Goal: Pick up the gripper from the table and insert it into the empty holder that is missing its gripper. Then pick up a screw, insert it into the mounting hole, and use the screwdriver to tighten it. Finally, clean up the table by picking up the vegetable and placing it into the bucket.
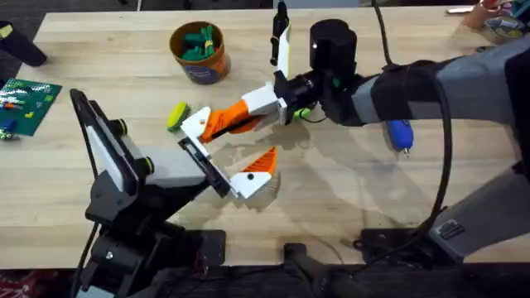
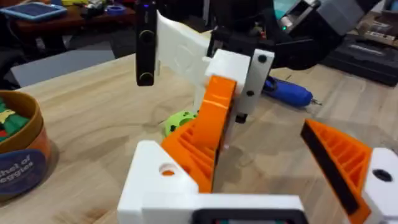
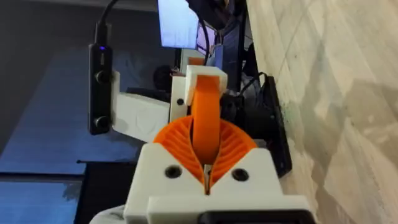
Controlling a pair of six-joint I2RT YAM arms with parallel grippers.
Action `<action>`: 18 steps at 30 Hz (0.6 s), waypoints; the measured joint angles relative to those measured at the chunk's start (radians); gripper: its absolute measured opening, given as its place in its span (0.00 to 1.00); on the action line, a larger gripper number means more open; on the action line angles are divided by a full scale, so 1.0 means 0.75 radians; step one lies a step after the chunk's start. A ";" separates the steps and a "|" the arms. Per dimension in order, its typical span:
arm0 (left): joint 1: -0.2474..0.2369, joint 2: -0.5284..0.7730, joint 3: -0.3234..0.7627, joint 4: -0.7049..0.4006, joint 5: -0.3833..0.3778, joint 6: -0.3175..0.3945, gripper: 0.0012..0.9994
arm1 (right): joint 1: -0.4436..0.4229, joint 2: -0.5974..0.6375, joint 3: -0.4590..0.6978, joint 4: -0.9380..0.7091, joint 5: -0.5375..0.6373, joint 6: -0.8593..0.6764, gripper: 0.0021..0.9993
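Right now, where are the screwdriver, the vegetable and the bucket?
screwdriver [image 1: 400,133]: overhead view, on the blue handle.
vegetable [image 1: 176,115]: overhead view, on its yellow body.
bucket [image 1: 201,68]: overhead view, on the orange-brown outer wall.

Pale wooden bench [image 1: 348,194]: open near front-right. Centre blocked by both arms meeting. Round orange-brown bucket [image 1: 199,51] and yellow-green toy vegetable [image 1: 177,115] crowd back-left; chunky blue-handled screwdriver [image 1: 400,134] lies right.

The table [image 1: 348,190] is pale, matt wood with visible grain. Clamped in the right gripper [image 1: 248,116], the gripper [image 2: 208,127] is ribbed orange plastic on a smooth white base — matt, like the holder [image 2: 158,177] just below it. Beyond lies the screwdriver [image 2: 287,92], its blue handle glossy.
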 joint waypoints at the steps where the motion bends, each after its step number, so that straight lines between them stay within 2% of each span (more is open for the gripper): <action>1: 0.000 0.000 0.000 0.000 0.009 -0.001 0.99 | 0.001 0.000 0.000 0.000 0.000 0.000 0.02; 13: 0.000 0.000 0.000 -0.002 0.116 -0.001 0.99 | 0.005 0.000 0.000 -0.003 0.001 0.000 0.02; 18: 0.001 0.000 0.000 -0.003 0.121 -0.001 0.99 | 0.008 0.000 0.000 -0.003 0.014 0.000 0.02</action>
